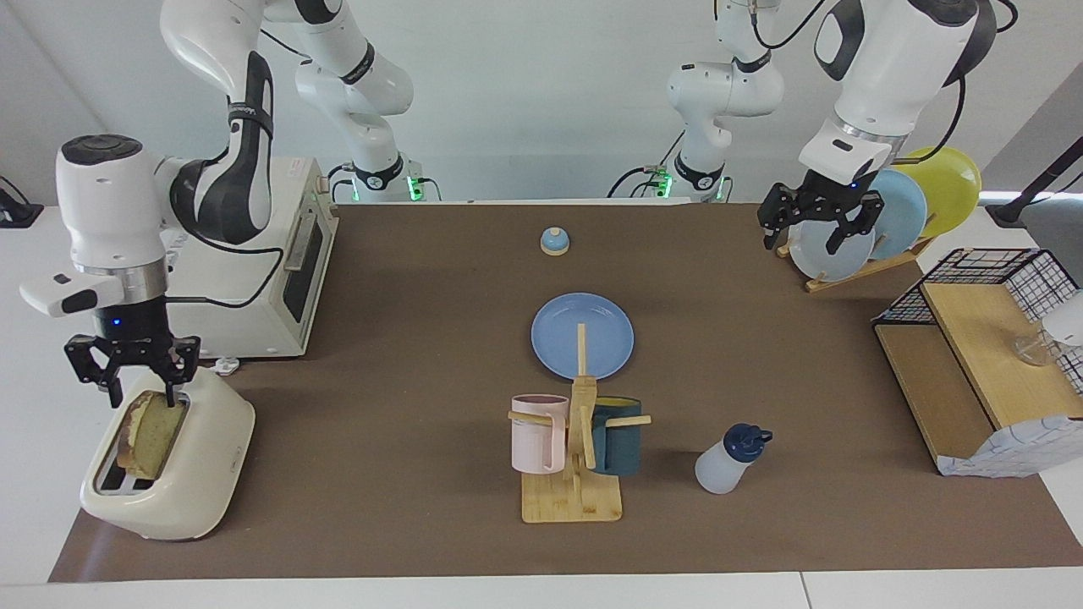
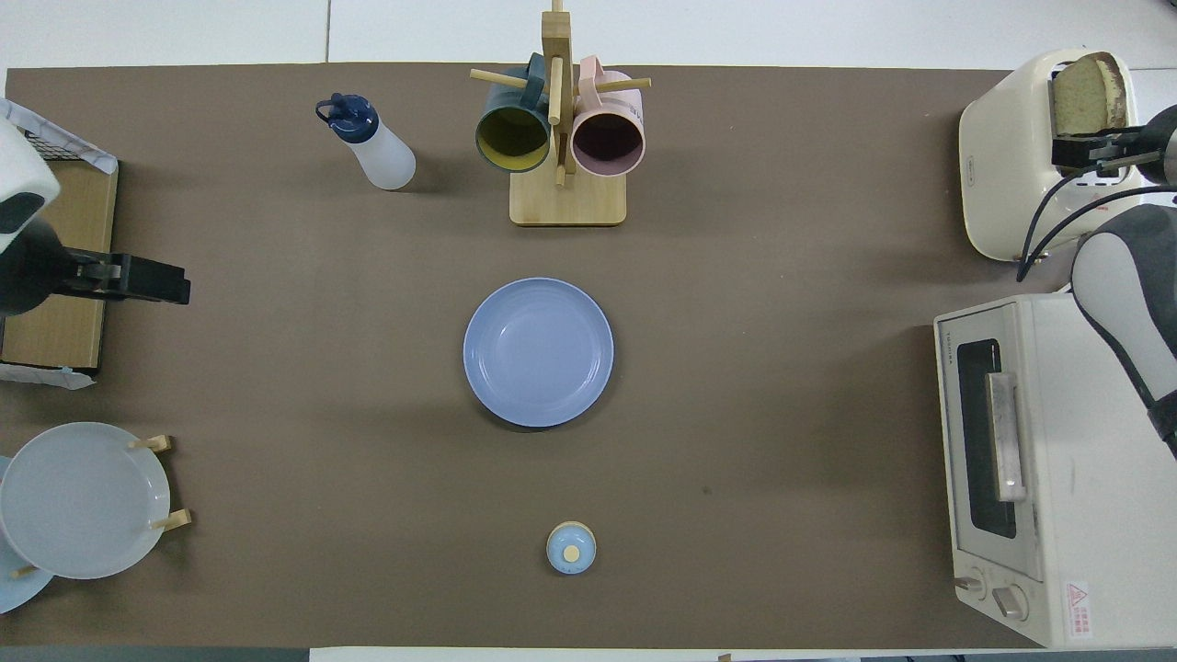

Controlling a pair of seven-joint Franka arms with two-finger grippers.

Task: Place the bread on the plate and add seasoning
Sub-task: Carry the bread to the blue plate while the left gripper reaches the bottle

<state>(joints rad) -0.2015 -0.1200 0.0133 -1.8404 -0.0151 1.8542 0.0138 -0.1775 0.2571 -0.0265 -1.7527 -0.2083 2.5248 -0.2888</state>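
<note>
Bread (image 1: 154, 433), tan with brown crust, stands on edge in toaster (image 1: 182, 474) slot; right gripper (image 1: 140, 391) fingers spread astride its top. Left gripper (image 1: 810, 239) spread, over table.

Mock kitchen lab: toaster (image 1: 169, 469), oven (image 1: 262, 262), bare white walls.

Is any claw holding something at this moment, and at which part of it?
The right claw is at the top edge of the bread in the toaster, fingers open; a firm hold cannot be told. The left claw holds nothing.
</note>
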